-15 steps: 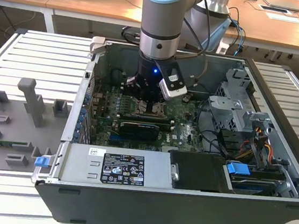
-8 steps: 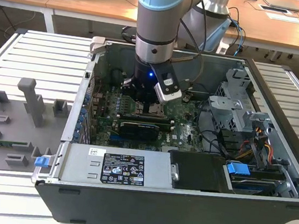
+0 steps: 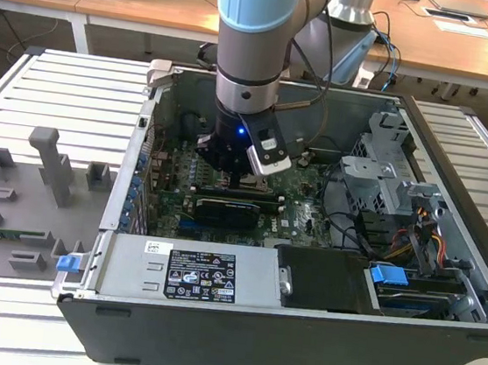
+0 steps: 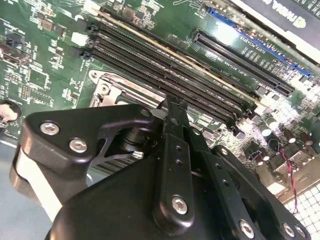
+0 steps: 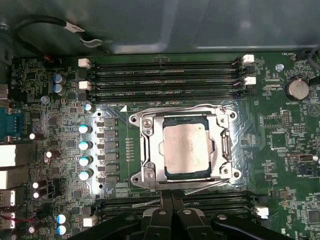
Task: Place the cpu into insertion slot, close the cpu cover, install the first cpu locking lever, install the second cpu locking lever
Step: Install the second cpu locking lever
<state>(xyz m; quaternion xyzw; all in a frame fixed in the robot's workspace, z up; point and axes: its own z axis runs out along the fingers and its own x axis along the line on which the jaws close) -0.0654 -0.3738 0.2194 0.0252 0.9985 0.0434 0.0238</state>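
Observation:
In the first wrist view the cpu (image 5: 186, 150) lies silvery top up in the insertion slot (image 5: 140, 178). The cpu cover (image 5: 151, 150) is down flat around it. One thin wire lever (image 5: 175, 110) runs along the socket's side towards the memory slots. A second lever (image 5: 205, 184) runs along the opposite side, right by my fingertips. My gripper (image 5: 172, 196) is shut with nothing between its fingers, and its tips sit just off that socket edge. In the exterior view the gripper (image 3: 237, 178) hangs low over the green motherboard (image 3: 302, 214). The second wrist view looks along the gripper (image 4: 174, 106).
The motherboard sits deep in an open computer case (image 3: 237, 323) with tall walls. Long black memory slots (image 5: 165, 77) flank the socket, with a row of capacitors (image 5: 85, 152) beside it. A graphics card (image 3: 237, 208), a drive cage (image 3: 381, 176) and cables (image 3: 414, 237) stand near.

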